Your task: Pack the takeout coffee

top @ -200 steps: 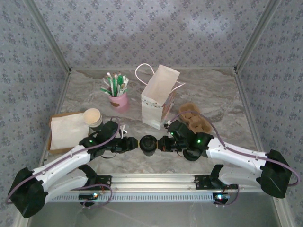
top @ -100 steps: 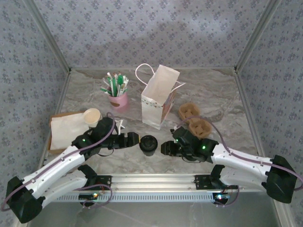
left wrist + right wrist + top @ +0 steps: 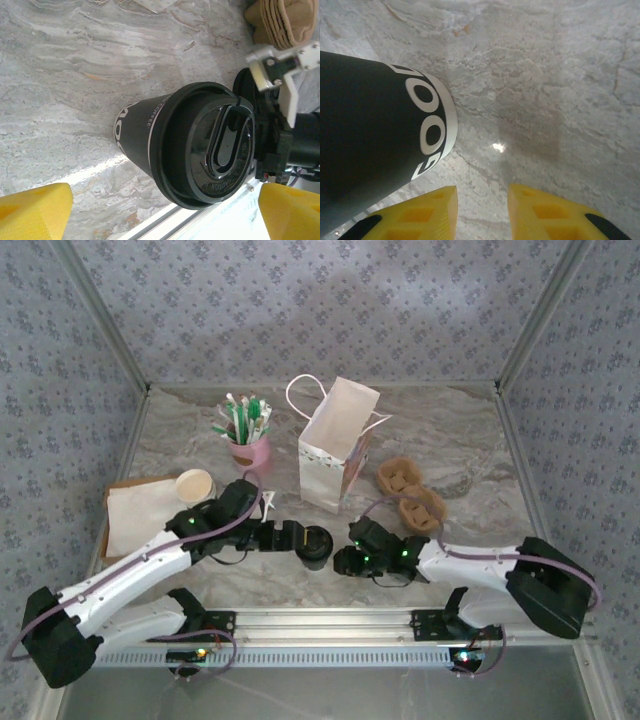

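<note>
The takeout coffee is a black cup with white lettering and a round black lid, standing upright on the marble table between my two grippers. My left gripper is just left of it, open wide. In the left wrist view the lidded cup sits ahead of the yellow fingertips, and nothing is held by the left gripper. My right gripper is low at the cup's right. In its wrist view the right gripper is open over bare table, with the cup's base off to the left.
A white paper bag stands open behind the cup. Brown cup carriers lie to the right, and a pink holder of straws stands at the back left. A lidless cream cup and napkins are at the left. The metal rail runs along the near edge.
My left gripper has opened wide and risen a little beside the cup. My right gripper has opened, pulled away from the cup, and come back low at its right side.
</note>
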`<act>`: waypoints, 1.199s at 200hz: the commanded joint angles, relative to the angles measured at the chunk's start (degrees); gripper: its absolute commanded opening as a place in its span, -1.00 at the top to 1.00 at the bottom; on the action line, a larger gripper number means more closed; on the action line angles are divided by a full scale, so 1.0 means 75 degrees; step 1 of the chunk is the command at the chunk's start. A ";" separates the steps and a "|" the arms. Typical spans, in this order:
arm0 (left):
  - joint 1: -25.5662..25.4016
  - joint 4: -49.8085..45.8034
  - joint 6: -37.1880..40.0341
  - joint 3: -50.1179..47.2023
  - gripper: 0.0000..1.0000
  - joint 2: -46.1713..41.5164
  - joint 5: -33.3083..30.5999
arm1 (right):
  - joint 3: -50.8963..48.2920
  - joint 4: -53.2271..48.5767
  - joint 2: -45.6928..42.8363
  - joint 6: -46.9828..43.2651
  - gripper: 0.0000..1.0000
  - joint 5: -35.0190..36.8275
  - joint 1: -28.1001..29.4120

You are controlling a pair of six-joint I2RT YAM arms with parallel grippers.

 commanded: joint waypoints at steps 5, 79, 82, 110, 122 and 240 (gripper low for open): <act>-0.0085 -0.0361 0.0332 0.0276 -0.86 0.0105 -0.0305 | 0.0387 0.0504 0.0452 -0.0144 0.34 0.0080 0.0120; 0.0148 -0.0494 0.0396 0.0065 -0.79 -0.0144 -0.0685 | 0.1138 0.0835 0.1657 -0.0309 0.35 -0.0059 0.0270; 0.0173 -0.0505 0.0394 0.0054 -0.79 -0.0167 -0.0689 | 0.1171 0.0843 0.1706 -0.0313 0.35 -0.0068 0.0273; 0.0449 -0.0705 0.0385 -0.0026 -0.80 -0.0377 -0.0869 | 0.1478 0.0902 0.2083 -0.0380 0.36 -0.0147 0.0275; 0.0620 -0.0775 0.0368 -0.0086 -0.80 -0.0519 -0.0920 | 0.1633 0.0932 0.2232 -0.0408 0.36 -0.0185 0.0272; 0.1819 -0.1274 0.0488 -0.0336 -0.80 -0.1353 -0.1100 | 0.3537 0.1020 0.4114 -0.0747 0.38 -0.0756 0.0273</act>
